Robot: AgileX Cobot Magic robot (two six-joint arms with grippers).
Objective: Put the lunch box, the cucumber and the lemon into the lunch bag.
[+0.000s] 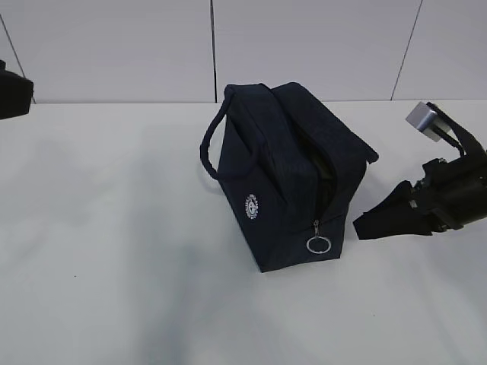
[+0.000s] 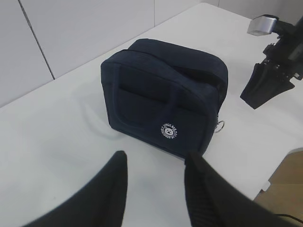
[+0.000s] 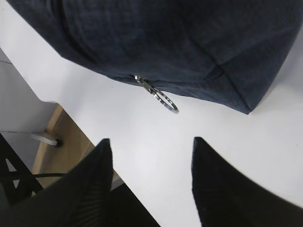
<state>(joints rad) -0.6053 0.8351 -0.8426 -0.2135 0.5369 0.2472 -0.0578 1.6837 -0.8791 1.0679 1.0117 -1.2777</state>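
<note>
The navy lunch bag [image 1: 289, 175] stands mid-table, handles to the left, white logo [image 1: 253, 207] and silver ring pull [image 1: 318, 244] low on its near end. A dark gap runs along its top seam. My right gripper [image 1: 361, 226] is open and empty, just right of the bag, fingertips pointing at its lower corner. In the right wrist view the jaws [image 3: 150, 140] are spread below the ring pull [image 3: 165, 101] and the bag [image 3: 180, 42]. My left gripper [image 2: 156, 156] is open and empty, back from the bag [image 2: 161, 94]. The lunch box, cucumber and lemon are out of view.
A dark part of the left arm [image 1: 11, 91] shows at the far left edge. The right gripper also shows in the left wrist view [image 2: 253, 97]. The table's edge [image 3: 71, 113] runs close under the right gripper, with wooden floor [image 3: 57, 146] below.
</note>
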